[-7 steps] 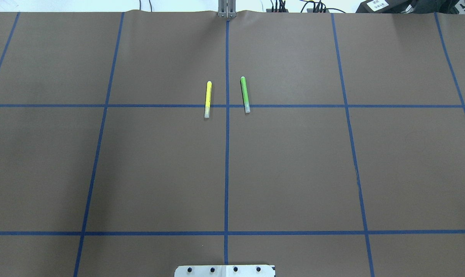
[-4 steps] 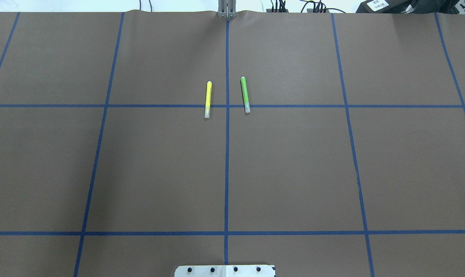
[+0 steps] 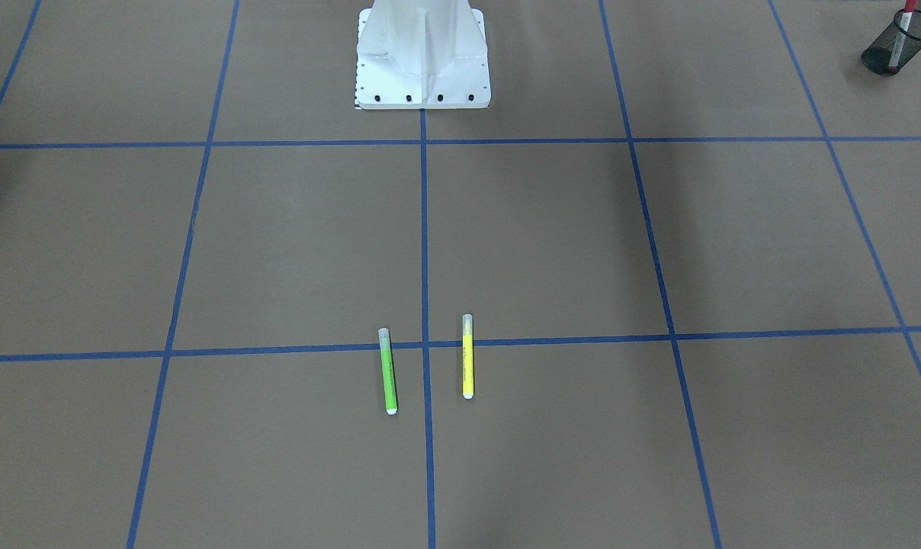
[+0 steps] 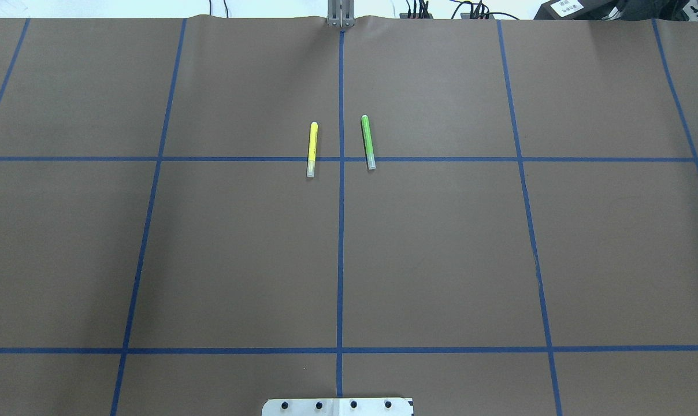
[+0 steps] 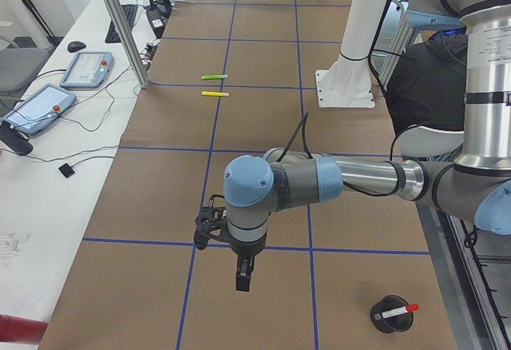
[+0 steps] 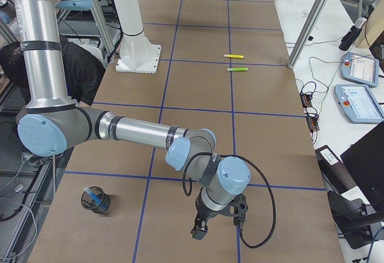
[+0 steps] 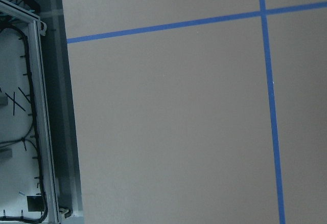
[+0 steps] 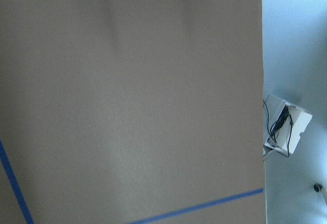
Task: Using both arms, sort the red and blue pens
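Lying slanted in a black mesh cup [image 5: 382, 325], the red pen [image 5: 394, 312] shows its red cap over the rim. This cup stands on the table near the left gripper [image 5: 242, 284], to the robot's side of it. The left gripper hangs over the brown table cover [image 5: 263, 122] and points straight down. It shows only in a side view, so I cannot tell if its fingers are apart or together.

The blue pen [image 6: 94, 195] lies in a second black mesh cup [image 6: 99, 208] at the other end of the table. That cup stands near the right gripper [image 6: 200, 232], again to the robot's side of it. The right gripper also points down over the cover, and here too I cannot tell its state. Both wrist cameras see only the cover, blue tape lines [image 7: 271, 106], the table's edge and what lies past it.

The left arm [image 5: 359, 178] and the right arm [image 6: 138, 132] each stretch out low over the table.

Well apart from both grippers, at the middle of the table, lie the yellow marker [image 4: 312, 149] and the lime-green marker [image 4: 368, 141]. They are nearly parallel and do not touch. The yellow one is on the left gripper's side of the middle tape line, the green one on the right gripper's side. Each crosses a tape line, with its clear cap toward the robot.

A person in dark clothes [image 6: 84, 74] is behind the arms.
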`<state>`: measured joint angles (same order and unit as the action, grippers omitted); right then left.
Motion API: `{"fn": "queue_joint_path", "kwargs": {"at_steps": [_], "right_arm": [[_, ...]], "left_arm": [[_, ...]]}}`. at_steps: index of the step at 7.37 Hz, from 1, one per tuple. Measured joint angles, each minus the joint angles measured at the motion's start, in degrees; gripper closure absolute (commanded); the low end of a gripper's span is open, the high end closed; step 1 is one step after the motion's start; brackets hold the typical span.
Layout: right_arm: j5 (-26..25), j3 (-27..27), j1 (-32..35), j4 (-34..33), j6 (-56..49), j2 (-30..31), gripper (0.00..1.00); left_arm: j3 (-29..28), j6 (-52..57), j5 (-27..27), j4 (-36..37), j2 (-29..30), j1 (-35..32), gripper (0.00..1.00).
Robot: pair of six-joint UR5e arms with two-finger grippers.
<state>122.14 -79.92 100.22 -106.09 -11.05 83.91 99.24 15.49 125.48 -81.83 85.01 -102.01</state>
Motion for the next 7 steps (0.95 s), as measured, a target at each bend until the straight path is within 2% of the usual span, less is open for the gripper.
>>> {"fn": "queue_joint_path", "kwargs": {"at_steps": [1,3,5,7], "right_arm": [[3.5,-0.1,-2.0,3.9,5.5,-0.1,0.0],[11.5,-0.8,-4.7,11.2,10.0,-0.1,0.0],[14.3,-1.3,-6.1,16.2,10.9,0.0,0.0],[14.5,-3.5,-6.7,17.1,14.9,0.0,0.0]], "left_arm": [[-2.5,-6.8,1.1,-6.6,0.7,4.2,0.0],[-4.0,-17.6,2.9,-14.2,2.6,11.4,0.0],[-4.5,-20.7,3.2,-19.7,3.4,15.2,0.0],[-5.5,-21.4,3.1,-22.4,3.3,17.6,0.0]]}}
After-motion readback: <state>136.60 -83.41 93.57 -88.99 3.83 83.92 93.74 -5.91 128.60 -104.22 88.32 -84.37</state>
